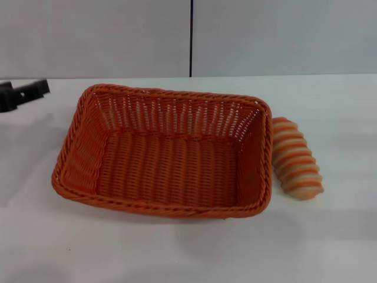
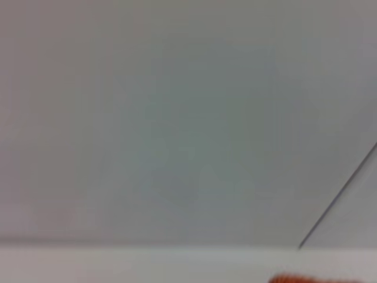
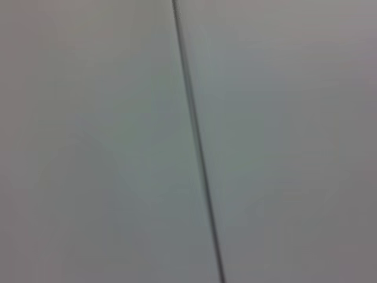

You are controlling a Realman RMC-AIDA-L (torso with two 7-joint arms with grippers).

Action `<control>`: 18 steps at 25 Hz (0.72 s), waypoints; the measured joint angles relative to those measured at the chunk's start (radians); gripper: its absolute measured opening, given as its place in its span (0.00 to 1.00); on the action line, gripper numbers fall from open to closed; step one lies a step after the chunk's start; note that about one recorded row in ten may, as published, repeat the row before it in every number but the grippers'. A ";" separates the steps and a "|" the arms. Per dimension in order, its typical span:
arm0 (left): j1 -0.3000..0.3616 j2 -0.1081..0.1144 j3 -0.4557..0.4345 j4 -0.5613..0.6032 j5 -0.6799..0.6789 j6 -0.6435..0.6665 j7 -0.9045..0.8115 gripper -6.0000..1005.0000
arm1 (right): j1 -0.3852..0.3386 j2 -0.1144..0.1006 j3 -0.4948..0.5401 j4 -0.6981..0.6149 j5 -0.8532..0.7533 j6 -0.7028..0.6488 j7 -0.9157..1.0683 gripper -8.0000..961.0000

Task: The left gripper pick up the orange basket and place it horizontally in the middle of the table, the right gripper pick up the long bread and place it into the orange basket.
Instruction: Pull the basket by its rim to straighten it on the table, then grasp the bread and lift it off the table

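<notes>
The orange basket (image 1: pixel 165 153) sits lengthwise across the middle of the white table (image 1: pixel 177 253), upright and with nothing in it. A sliver of its rim (image 2: pixel 318 279) shows in the left wrist view. The long bread (image 1: pixel 296 158), tan with orange-brown stripes, lies on the table just off the basket's right end, close to the rim. My left gripper (image 1: pixel 20 94) is at the far left edge of the head view, away from the basket, its black fingers apart and holding nothing. The right gripper is out of view.
A grey wall with a dark vertical seam (image 1: pixel 191 38) stands behind the table. The right wrist view shows only this wall and seam (image 3: pixel 197 147). Bare tabletop lies in front of the basket and to the right of the bread.
</notes>
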 joint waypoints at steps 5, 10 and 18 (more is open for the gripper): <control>-0.021 0.000 -0.099 -0.185 -0.317 0.003 0.329 0.78 | -0.001 0.000 -0.245 -0.374 -0.084 0.058 0.509 0.48; -0.081 0.000 -0.172 -0.491 -0.685 0.122 0.794 0.81 | 0.014 -0.002 -0.447 -0.763 -0.371 0.074 1.010 0.48; -0.185 0.000 -0.277 -0.879 -0.881 0.382 1.245 0.81 | 0.096 -0.004 -0.711 -1.127 -0.786 -0.092 1.496 0.47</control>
